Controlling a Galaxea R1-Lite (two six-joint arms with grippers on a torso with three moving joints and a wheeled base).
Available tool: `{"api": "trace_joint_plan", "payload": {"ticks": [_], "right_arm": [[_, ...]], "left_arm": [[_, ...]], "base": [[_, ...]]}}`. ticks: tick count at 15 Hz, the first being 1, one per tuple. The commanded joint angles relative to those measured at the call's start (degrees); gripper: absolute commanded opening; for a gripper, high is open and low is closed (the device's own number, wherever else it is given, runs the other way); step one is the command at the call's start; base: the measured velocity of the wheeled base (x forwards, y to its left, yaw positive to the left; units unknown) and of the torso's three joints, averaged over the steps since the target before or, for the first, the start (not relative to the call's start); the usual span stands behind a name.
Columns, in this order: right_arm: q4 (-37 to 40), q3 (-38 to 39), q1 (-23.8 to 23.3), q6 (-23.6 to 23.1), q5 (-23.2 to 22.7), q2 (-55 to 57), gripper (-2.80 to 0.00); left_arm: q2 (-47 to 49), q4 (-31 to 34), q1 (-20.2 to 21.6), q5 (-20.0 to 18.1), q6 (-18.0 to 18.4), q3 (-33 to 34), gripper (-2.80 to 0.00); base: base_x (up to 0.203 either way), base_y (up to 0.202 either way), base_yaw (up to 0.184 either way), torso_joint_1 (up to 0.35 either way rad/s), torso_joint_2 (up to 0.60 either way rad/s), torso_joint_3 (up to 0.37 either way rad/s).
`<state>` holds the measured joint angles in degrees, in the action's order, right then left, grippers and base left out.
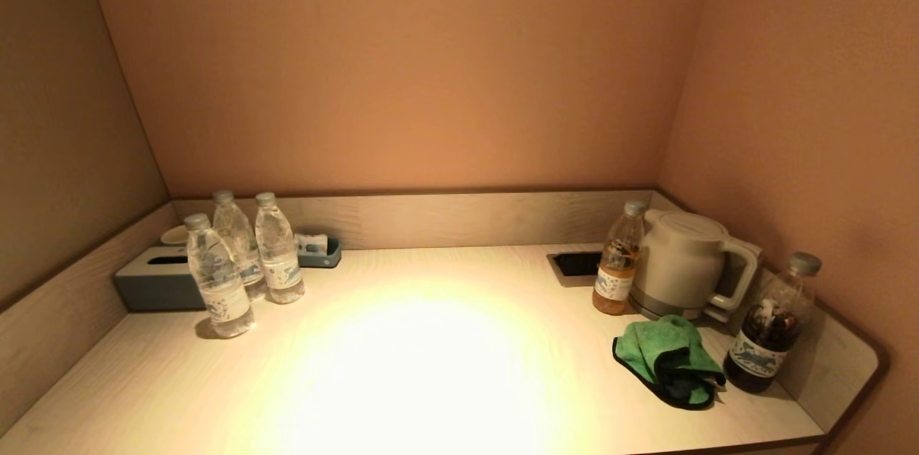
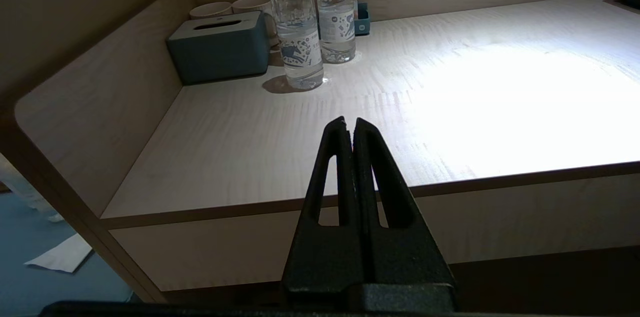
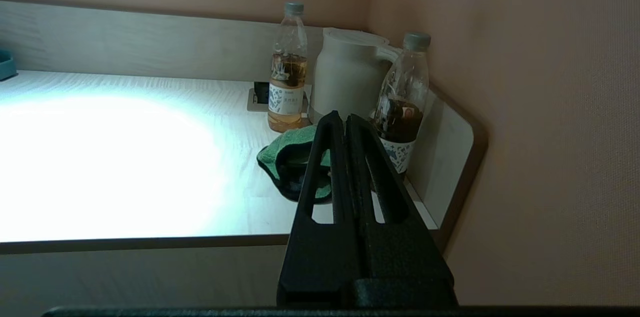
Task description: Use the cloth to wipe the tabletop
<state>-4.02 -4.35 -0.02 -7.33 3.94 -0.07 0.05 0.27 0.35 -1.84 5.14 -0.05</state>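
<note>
Near the table's [image 1: 431, 369] right front corner lies the crumpled green cloth [image 1: 668, 358], just beside a dark drink bottle [image 1: 772, 326], with a white kettle [image 1: 682, 265] and amber drink bottle [image 1: 617, 261] behind it. Both pincers sit off the front edge, fingers pressed together, holding nothing: right pincer [image 3: 346, 122] short of the cloth, left pincer [image 2: 348, 124] well apart, facing three water bottles [image 1: 240, 261] and a grey tissue box [image 1: 158, 279]. Labels are unreadable

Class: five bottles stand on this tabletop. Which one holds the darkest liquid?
The dark-drink bottle at the far right edge, beside the green cloth. The bottle by the kettle holds amber liquid; the three water bottles on the left are clear.
</note>
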Motion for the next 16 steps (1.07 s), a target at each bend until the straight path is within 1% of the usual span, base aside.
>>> {"api": "trace_joint_plan", "payload": {"ticks": [1,2,4,6,7,9,12,14,16], "right_arm": [[-1.34,0.40,0.02,-0.06,0.02,0.07,-2.80],[-1.75,0.60,0.01,-0.11,0.06,0.07,-2.80],[-6.70,4.30,-0.05,-0.45,0.19,0.07,-2.80],[-6.19,4.35,0.02,-0.40,0.09,0.07,-2.80],[-3.67,4.35,0.00,-0.12,-0.83,0.07,-2.80],[-1.85,4.35,0.02,0.56,-3.17,0.07,-2.80],[0.74,4.35,0.02,2.45,-4.30,0.07,-2.80],[3.89,4.27,0.02,2.41,-4.63,0.07,-2.80],[4.19,4.26,0.02,3.64,-4.55,0.07,-2.80]], "left_arm": [[0.04,0.00,0.00,0.00,0.04,-0.04,-2.80],[0.04,0.00,0.08,0.00,0.04,-0.04,-2.80],[0.04,0.00,0.09,0.00,0.04,-0.04,-2.80],[0.04,0.00,0.03,0.00,0.04,-0.04,-2.80],[0.04,0.00,0.09,0.00,0.04,0.02,-2.80],[0.04,0.00,0.09,0.00,0.04,-0.04,-2.80],[0.04,0.00,0.00,0.00,0.04,-0.04,-2.80],[0.04,0.00,0.09,0.00,0.04,-0.04,-2.80],[0.04,0.00,0.09,0.00,0.04,-0.04,-2.80]], "base": [[0.000,0.000,0.000,0.000,0.00,0.000],[0.000,0.000,0.000,0.000,0.00,0.000],[0.000,0.000,0.000,0.000,0.00,0.000],[0.000,0.000,0.000,0.000,0.00,0.000],[0.000,0.000,0.000,0.000,0.00,0.000],[0.000,0.000,0.000,0.000,0.00,0.000],[0.000,0.000,0.000,0.000,0.00,0.000],[0.000,0.000,0.000,0.000,0.00,0.000],[0.000,0.000,0.000,0.000,0.00,0.000]]}}
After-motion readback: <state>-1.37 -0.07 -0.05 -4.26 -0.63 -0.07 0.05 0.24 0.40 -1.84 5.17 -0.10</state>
